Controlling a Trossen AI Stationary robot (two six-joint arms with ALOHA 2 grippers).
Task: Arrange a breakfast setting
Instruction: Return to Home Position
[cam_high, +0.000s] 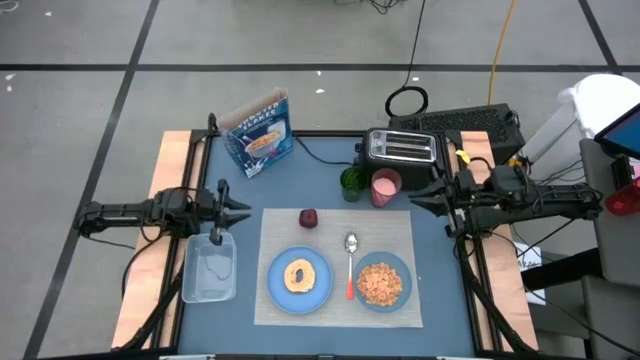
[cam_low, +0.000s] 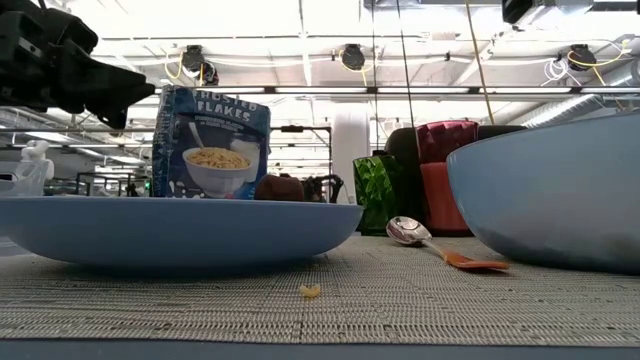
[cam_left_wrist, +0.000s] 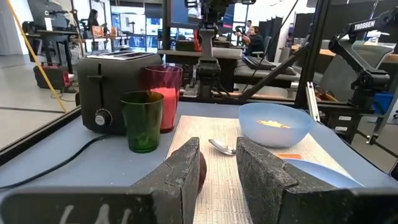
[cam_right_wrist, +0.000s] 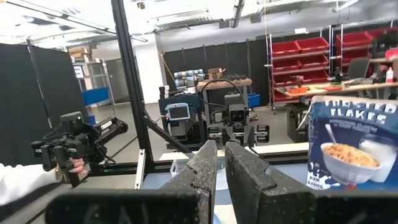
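A beige placemat (cam_high: 340, 232) lies mid-table. On it rest a light-blue plate (cam_high: 275, 290) with a bagel (cam_high: 298, 275), a light-blue bowl (cam_high: 400, 262) holding cereal, and an orange-handled spoon (cam_high: 350, 262) between them. A dark-red fruit (cam_high: 308, 217) sits at the mat's far left corner. My left gripper (cam_high: 245, 208) hovers level by the table's left side, pointing toward the fruit, fingers (cam_left_wrist: 186, 163) apart with nothing between them. My right gripper (cam_high: 415, 197) hovers higher at the right side, shut and empty, and shows too in the right wrist view (cam_right_wrist: 221, 144).
A clear plastic tub (cam_high: 210, 268) lies left of the mat, under my left gripper. At the back stand a black toaster (cam_high: 402, 150), a green cup (cam_high: 353, 182), a pink cup (cam_high: 385, 187) and a cereal box (cam_high: 260, 132). A crumb (cam_low: 311, 291) lies on the mat.
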